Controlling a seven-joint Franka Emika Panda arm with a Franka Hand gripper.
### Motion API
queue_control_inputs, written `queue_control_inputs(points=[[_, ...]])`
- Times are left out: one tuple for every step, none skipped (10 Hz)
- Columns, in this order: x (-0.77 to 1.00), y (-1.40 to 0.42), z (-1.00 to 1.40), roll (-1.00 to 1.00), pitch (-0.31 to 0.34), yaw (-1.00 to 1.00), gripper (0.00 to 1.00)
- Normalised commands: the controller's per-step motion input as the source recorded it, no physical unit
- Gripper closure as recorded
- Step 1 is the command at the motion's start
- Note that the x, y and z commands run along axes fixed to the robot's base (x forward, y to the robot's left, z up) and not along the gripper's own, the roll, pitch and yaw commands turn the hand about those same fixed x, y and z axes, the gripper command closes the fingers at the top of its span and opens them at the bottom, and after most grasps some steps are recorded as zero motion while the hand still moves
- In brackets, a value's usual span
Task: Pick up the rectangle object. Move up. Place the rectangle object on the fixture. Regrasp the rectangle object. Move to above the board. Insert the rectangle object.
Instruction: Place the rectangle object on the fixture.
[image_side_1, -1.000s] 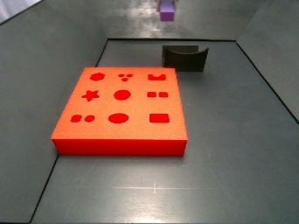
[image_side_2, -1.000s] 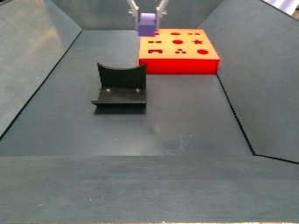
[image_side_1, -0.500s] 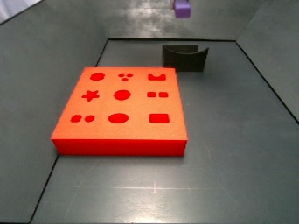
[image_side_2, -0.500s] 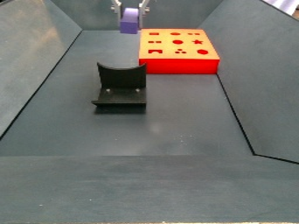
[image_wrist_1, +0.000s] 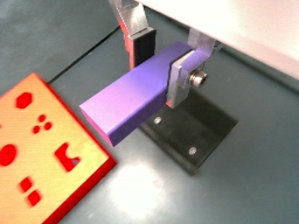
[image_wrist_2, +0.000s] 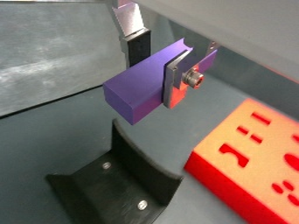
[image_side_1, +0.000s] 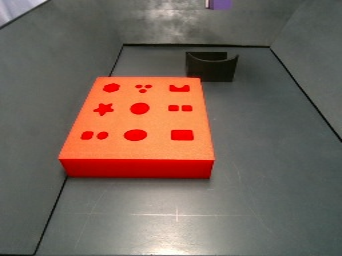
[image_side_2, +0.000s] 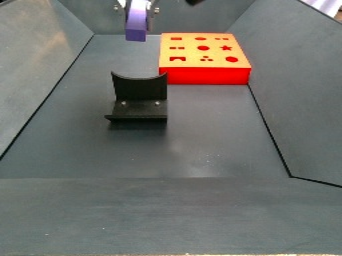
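Observation:
My gripper (image_wrist_1: 160, 66) is shut on the purple rectangle object (image_wrist_1: 131, 94), which lies crosswise between the silver fingers (image_wrist_1: 180, 77); both also show in a wrist view (image_wrist_2: 158, 66), block (image_wrist_2: 142, 86). In a side view the block (image_side_2: 136, 21) hangs high above the dark fixture (image_side_2: 138, 98). In a side view only its lower edge (image_side_1: 221, 4) shows at the frame's top, over the fixture (image_side_1: 211, 65). The fixture lies below the block in both wrist views (image_wrist_1: 193, 133) (image_wrist_2: 114, 181). The red board (image_side_1: 140, 120) (image_side_2: 203, 58) lies apart, nothing in its cut-outs.
Sloping grey walls (image_side_2: 47, 70) (image_side_1: 67, 40) close in the dark floor on the sides and back. The board's corner shows beside the fixture in both wrist views (image_wrist_1: 35, 149) (image_wrist_2: 251, 166).
My gripper has risen with the purple block and moved sideways away from the board, to over the fixture. The board and fixture have not moved.

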Motion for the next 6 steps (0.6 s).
queue_control_inputs(points=[[0.07, 0.05, 0.0, -1.0, 0.081, -0.06, 1.0], [0.07, 0.04, -0.01, -1.0, 0.09, -0.08, 1.0], [0.08, 0.05, -0.02, -0.95, 0.101, -0.09, 1.0], [0.09, 0.05, -0.02, -0.71, 0.097, -0.1, 1.0], [0.09, 0.05, -0.02, -0.54, 0.086, -0.1, 1.0], [0.08, 0.04, -0.02, -0.36, 0.073, -0.11, 1.0]])
